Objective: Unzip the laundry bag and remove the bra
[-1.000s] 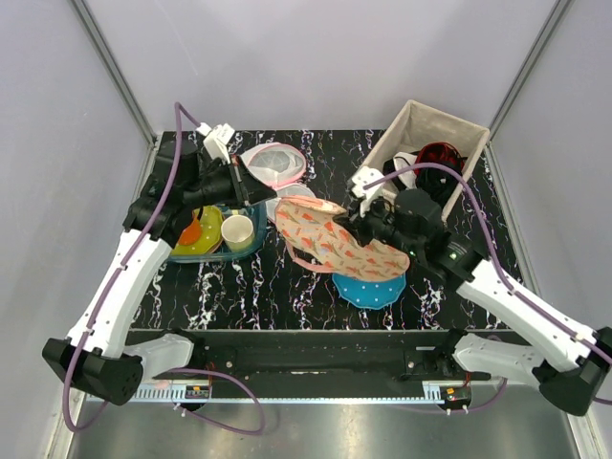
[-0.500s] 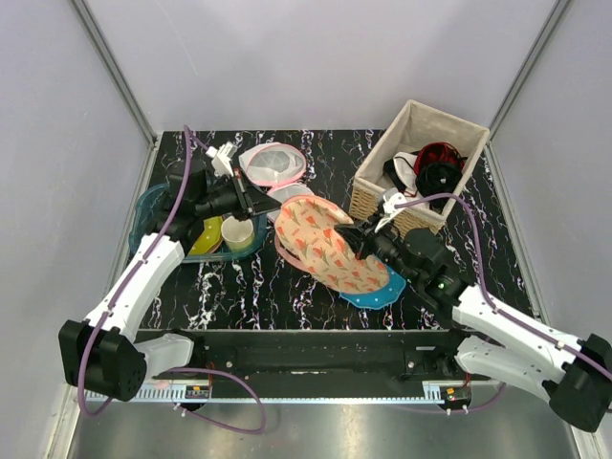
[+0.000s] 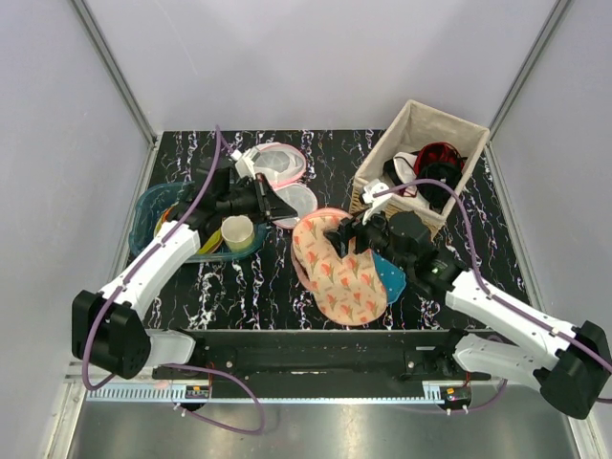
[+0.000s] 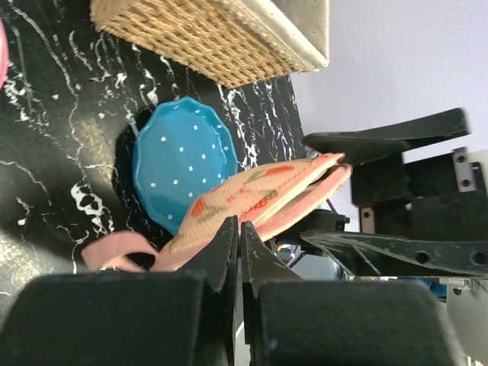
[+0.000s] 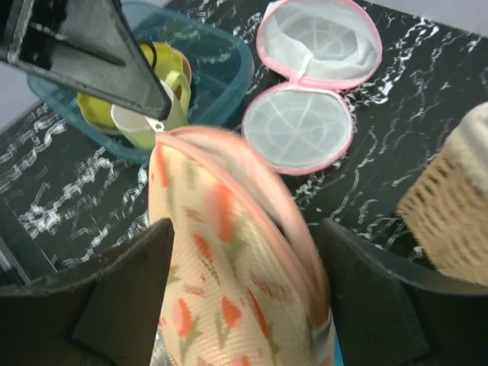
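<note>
We're in a robotics lab test cell, no doubt about it. Plain pale wall panels box the scene in, with metal struts running up the corners. Two white arms, the left arm and the right arm, are bolted to a rail at the near edge of a black marbled worktop. The props are all household: a wicker basket, a teal tub, mesh bags and a peach laundry bag.

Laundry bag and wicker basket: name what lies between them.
A round blue polka-dot pouch lies flat on the table between the wicker basket and the laundry bag, plainest in the left wrist view.
</note>
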Controlling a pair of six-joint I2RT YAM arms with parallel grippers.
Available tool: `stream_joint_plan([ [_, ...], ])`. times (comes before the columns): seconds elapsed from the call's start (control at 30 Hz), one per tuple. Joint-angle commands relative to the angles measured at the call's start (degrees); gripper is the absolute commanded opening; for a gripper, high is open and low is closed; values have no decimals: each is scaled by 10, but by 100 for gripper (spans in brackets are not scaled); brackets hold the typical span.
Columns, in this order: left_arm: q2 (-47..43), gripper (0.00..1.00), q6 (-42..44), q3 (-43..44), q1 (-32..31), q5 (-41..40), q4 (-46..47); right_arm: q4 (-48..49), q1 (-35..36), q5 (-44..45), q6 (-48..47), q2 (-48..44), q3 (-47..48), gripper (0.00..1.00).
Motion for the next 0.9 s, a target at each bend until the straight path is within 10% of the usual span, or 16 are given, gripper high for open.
stream_joint_plan([
  [0.0, -12, 0, 15, 75, -13, 1, 17, -88, -1, -21, -129, -16, 117, 84],
  [0.33, -12, 0, 16, 123, -29, 13, 5, -321, 0, -88, -278, 95, 318, 88],
  [0.7, -22, 0, 29, 130, -51, -2, -21, -354, 0, -200, -311, 174, 360, 94],
  [0.77, -22, 0, 29, 130, -55, -5, -21, -346, 1, -183, -296, 188, 366, 88],
  [0.87, -26, 0, 30, 129, -58, -9, -21, -313, 1, -137, -251, 184, 359, 30],
])
